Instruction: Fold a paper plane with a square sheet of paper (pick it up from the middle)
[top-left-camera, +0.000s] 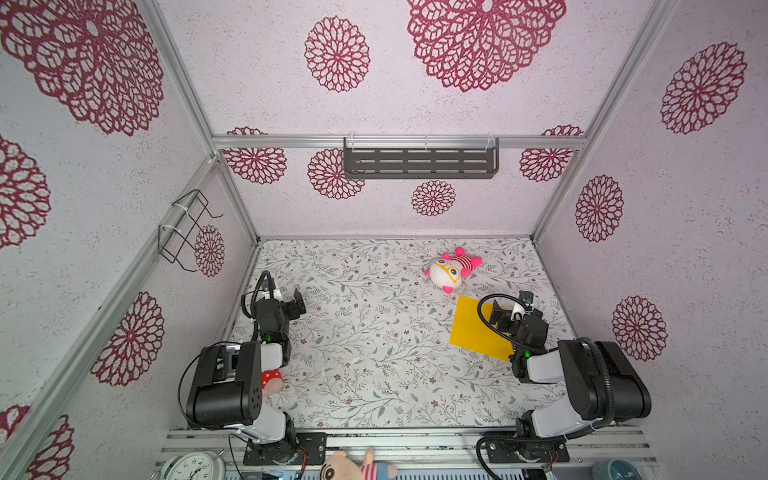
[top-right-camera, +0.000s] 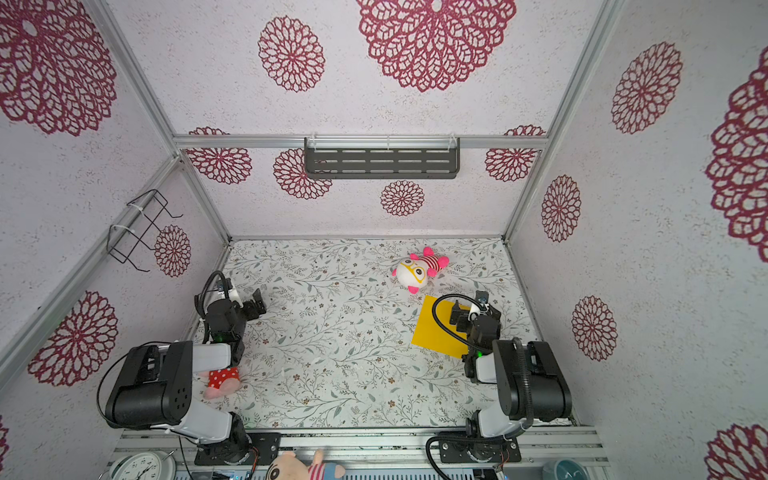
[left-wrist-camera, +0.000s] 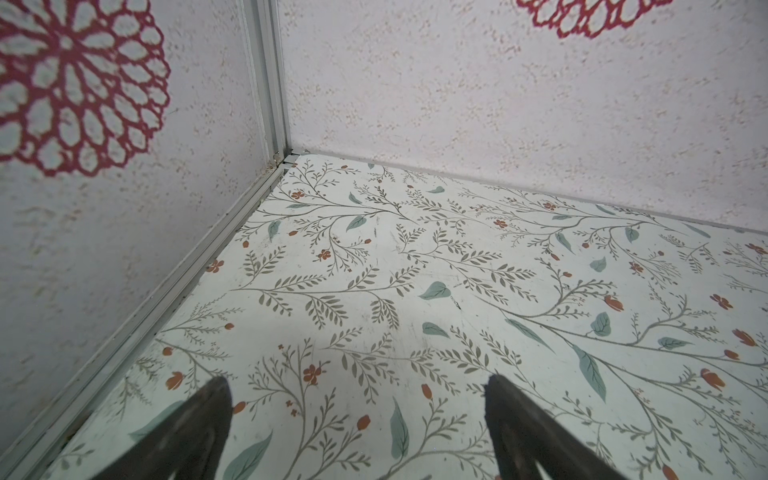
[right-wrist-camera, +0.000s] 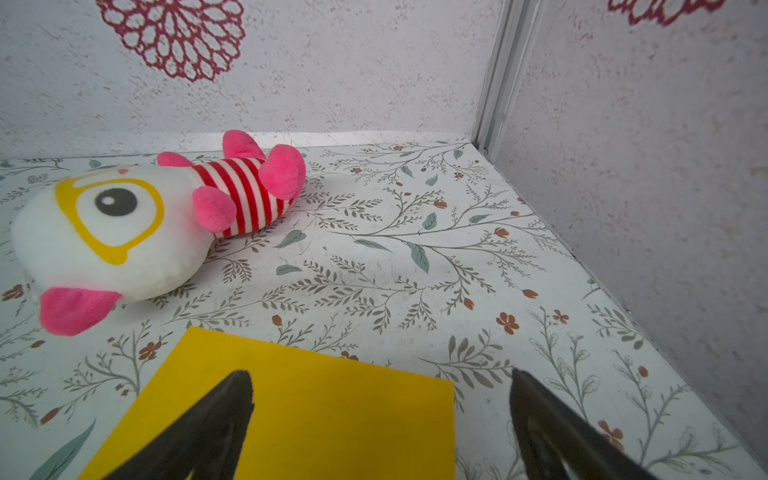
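The square sheet of paper (top-left-camera: 469, 328) (top-right-camera: 432, 328) (right-wrist-camera: 311, 415) is plain yellow-orange and lies flat and unfolded on the right of the floral table. My right gripper (top-left-camera: 511, 305) (top-right-camera: 469, 305) (right-wrist-camera: 380, 374) hangs open over the sheet's far right corner. One finger is above the paper, the other is past its edge, and nothing is between them. My left gripper (top-left-camera: 288, 296) (top-right-camera: 246, 296) (left-wrist-camera: 356, 379) is open and empty near the left wall, far from the sheet. No paper plane is in view.
A pink-and-white plush toy (top-left-camera: 451, 270) (top-right-camera: 417, 270) (right-wrist-camera: 124, 224) lies just beyond the sheet. A red dotted plush (top-left-camera: 272, 380) sits under the left arm. Walls close three sides. A dark shelf (top-left-camera: 419, 162) and a wire rack (top-left-camera: 187, 228) hang on them.
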